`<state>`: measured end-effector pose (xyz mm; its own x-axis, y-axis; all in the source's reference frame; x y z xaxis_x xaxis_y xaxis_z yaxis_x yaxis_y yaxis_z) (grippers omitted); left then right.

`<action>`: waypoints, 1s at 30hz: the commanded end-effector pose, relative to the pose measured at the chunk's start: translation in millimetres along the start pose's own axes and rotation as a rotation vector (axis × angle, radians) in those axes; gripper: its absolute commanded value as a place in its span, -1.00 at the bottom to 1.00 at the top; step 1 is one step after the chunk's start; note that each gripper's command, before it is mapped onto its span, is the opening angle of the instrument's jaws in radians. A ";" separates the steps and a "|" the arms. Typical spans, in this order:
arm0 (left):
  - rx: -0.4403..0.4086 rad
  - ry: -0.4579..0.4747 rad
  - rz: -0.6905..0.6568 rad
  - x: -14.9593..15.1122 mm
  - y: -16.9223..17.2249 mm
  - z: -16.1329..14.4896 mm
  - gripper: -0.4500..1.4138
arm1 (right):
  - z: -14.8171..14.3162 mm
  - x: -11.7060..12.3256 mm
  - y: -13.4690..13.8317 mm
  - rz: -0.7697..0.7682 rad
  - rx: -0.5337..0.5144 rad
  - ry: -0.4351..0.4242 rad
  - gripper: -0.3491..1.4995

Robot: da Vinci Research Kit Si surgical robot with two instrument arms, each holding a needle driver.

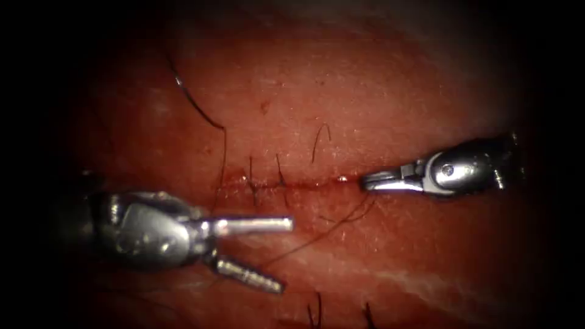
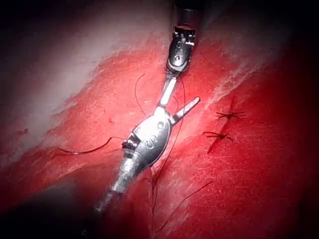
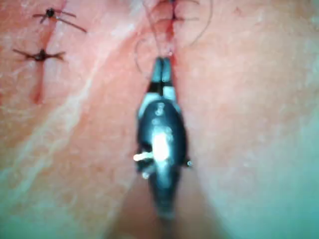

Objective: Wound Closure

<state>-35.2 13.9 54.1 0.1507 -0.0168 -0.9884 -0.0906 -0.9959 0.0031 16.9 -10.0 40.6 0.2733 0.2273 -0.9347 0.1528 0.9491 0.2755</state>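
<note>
While the left end effector (image 1: 277, 253) hangs spread and empty below the cut (image 1: 304, 181) in the tissue (image 1: 396, 91), the right end effector (image 1: 365, 181) is clenched at the cut's right end. Thread (image 1: 201, 109) trails across the tissue; I cannot make out the needle.

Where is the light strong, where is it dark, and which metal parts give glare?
Endoscope view: the tissue is lit at its middle, dark toward the borders; glare on the left tool's open, empty fingers and on the right tool, shut at the cut, hold unclear. Right wrist view: glare on the right tool. Needle: cannot tell.
</note>
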 end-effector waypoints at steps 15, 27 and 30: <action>-0.022 0.023 0.019 -0.3 0.6 -0.9 -0.83 | 0.6 -1.5 -1.2 0.002 0.005 0.000 -1.00; -0.067 0.046 0.046 0.1 1.0 -1.0 -1.00 | 1.0 -1.6 -1.5 0.011 0.001 0.001 -1.00; -0.103 0.045 0.043 0.3 1.3 -1.0 -1.00 | 1.2 -1.6 -1.6 0.010 0.000 0.001 -1.00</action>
<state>-33.7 12.8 53.2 0.1914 -0.0642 -0.9794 0.0083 -0.9977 0.0671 17.1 -11.0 41.3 0.2737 0.2334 -0.9331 0.1485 0.9482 0.2807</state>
